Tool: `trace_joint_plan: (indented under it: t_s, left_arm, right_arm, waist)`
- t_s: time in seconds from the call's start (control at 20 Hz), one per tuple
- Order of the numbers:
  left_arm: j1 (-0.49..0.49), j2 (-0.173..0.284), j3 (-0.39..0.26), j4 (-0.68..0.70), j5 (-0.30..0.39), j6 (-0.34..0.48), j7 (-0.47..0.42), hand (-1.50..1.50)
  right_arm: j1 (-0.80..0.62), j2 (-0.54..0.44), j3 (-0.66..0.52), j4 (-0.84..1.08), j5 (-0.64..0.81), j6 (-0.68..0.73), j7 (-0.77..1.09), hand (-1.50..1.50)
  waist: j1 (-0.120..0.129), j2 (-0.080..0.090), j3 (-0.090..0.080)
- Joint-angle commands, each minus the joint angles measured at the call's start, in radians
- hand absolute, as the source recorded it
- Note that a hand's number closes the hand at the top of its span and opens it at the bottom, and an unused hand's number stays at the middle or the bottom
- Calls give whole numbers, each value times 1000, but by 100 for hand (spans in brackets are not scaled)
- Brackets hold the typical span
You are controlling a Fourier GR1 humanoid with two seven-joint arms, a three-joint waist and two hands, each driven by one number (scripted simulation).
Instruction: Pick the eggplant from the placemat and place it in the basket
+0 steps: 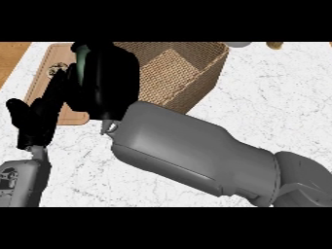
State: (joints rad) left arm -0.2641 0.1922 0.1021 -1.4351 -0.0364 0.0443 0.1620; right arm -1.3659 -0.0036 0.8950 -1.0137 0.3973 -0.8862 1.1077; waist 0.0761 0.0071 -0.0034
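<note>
From the head view, I am looking down at my right forearm (197, 151) lying diagonally across the white marble counter (283, 97), filling much of the frame. It is ending in the right hand (109, 78), a black mass hanging over the near-left rim of the woven basket (190, 68) and the right edge of the placemat (50, 68). I am seeing the hand from its back; its fingers are pointing away from me and I cannot tell how far they are curled or whether anything is inside them.

The eggplant is not showing anywhere I can make out; the dark hand is covering the spot between placemat and basket, and I cannot say where the eggplant is.

The basket is sitting at the far edge of the counter, its left wall hidden behind the hand and its far rim cut by the top of the frame. The placemat, tan with a faint mark near its far end, is lying toward the far-left corner, largely blocked by both hands.

My left hand (33, 121) is resting at the left, fingers up and relaxed, holding nothing, overlapping the placemat's near edge.

Two small objects at the far edge are cut off and unidentifiable.
</note>
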Motion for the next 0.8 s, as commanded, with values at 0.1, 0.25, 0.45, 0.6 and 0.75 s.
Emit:
trace_joint_plan:
  t_s: [0.1, 0.25, 0.45, 0.6, 0.75]
  left_arm:
    - [-22, -1, 8, 37, -21, 21, -23, 0]
    - [-4, -15, -7, -4, -6, 9, 1, 0]
    - [11, 17, 16, -26, 7, -10, 5, 0]
    - [25, 1, 0, -53, -11, 11, 23, 0]
    - [46, -22, 3, -34, -8, 22, -11, 0]
  right_arm:
    - [-35, 3, 41, 139, -114, -6, 24, 150]
    - [-52, 4, 36, 194, -172, -21, 7, 150]
    - [-30, 4, 25, 264, -247, 14, -102, 150]
    - [18, 4, -13, 307, -285, -11, -210, 150]
    - [58, 4, -36, 321, -319, -3, -307, 150]
  waist:
    - [-10, 8, 0]
    - [-5, 5, 1]
    - [-4, 7, 2]
    - [-14, 6, 2]
    - [-25, 5, 3]
